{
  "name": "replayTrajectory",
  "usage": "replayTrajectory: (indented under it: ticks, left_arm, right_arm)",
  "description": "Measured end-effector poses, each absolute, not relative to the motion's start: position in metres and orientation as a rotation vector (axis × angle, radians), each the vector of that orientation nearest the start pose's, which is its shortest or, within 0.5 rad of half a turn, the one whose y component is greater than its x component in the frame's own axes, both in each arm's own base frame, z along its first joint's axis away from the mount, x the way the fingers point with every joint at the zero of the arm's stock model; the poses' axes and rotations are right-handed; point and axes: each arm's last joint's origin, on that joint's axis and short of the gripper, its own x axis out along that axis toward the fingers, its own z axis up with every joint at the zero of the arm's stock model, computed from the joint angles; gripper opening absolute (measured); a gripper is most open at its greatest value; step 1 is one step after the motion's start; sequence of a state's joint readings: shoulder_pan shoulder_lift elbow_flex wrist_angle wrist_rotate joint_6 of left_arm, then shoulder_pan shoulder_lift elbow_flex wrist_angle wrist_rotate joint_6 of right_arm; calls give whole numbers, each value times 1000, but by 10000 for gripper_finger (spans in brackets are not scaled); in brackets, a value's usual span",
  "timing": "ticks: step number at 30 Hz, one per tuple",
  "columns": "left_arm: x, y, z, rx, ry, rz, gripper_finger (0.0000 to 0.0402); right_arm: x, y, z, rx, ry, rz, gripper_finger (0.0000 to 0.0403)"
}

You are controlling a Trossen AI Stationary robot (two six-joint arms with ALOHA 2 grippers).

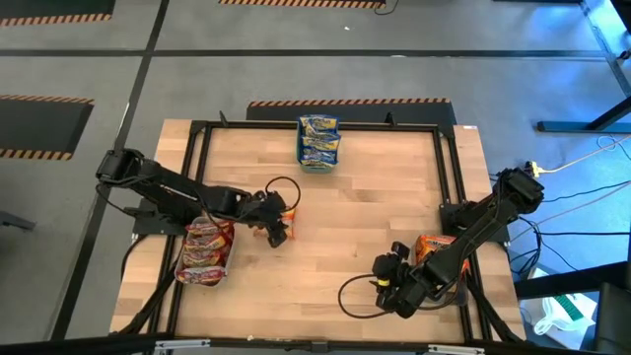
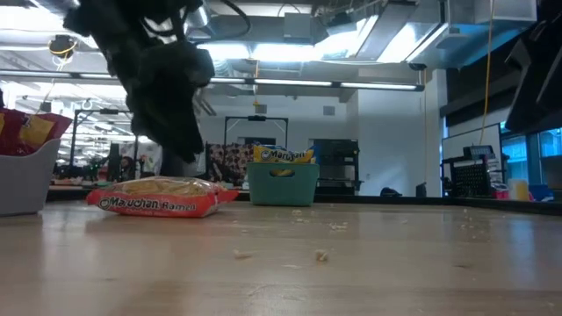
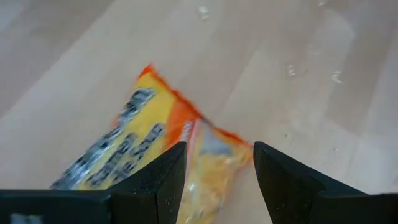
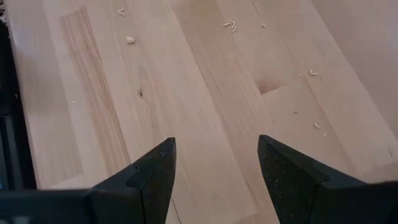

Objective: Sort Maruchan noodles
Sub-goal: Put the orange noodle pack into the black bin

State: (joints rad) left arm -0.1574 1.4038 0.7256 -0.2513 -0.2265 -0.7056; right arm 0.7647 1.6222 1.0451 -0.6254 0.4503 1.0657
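Observation:
One orange-and-yellow Maruchan noodle packet (image 3: 155, 140) lies flat on the wooden table (image 1: 355, 217), left of the middle; the low view shows it (image 2: 162, 198) lying level. My left gripper (image 3: 217, 149) hangs open just above it, a finger standing over each side of its near end, and it (image 1: 279, 227) half hides the packet (image 1: 292, 206) from above. My right gripper (image 4: 216, 146) stands open over bare wood near the front right (image 1: 385, 279).
A teal tray (image 2: 283, 184) with blue-and-yellow packets (image 1: 318, 138) stands at the far middle. A grey tray (image 2: 22, 180) at the left holds red-pink packets (image 1: 205, 251). Orange packets (image 1: 432, 247) lie at the right edge. Noodle crumbs (image 2: 320, 255) dot the wood.

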Motion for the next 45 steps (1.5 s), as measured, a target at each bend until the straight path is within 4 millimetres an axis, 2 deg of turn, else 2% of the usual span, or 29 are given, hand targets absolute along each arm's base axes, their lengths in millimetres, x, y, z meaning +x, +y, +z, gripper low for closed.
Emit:
replayTrajectory:
  ticks: [6, 11, 17, 22, 28, 32, 37, 40, 45]
  left_arm:
    - [250, -31, 193, -487, 885, 568, 182]
    - [245, -30, 179, -536, 927, 669, 182]
    - [251, -32, 165, -532, 955, 668, 182]
    - [267, -40, 156, -443, 924, 544, 182]
    - [290, -58, 145, -317, 860, 263, 182]
    - [302, -74, 137, -252, 790, 114, 182]
    - [311, -89, 127, -230, 723, 26, 182]
    - [312, -96, 132, -232, 725, -21, 182]
    - [308, -108, 162, -224, 703, -77, 182]
  right_arm:
    - [229, 202, 196, 283, 974, -263, 214]
    - [229, 202, 197, 269, 950, -279, 214]
    - [229, 202, 197, 250, 950, -270, 214]
    - [230, 202, 197, 258, 951, -262, 214]
    - [232, 203, 198, 269, 932, -260, 214]
    - [240, 197, 199, 303, 919, -270, 214]
    - [257, 187, 203, 333, 864, -248, 214]
    - [269, 177, 204, 352, 858, -226, 214]
    - [287, 152, 205, 397, 894, -199, 214]
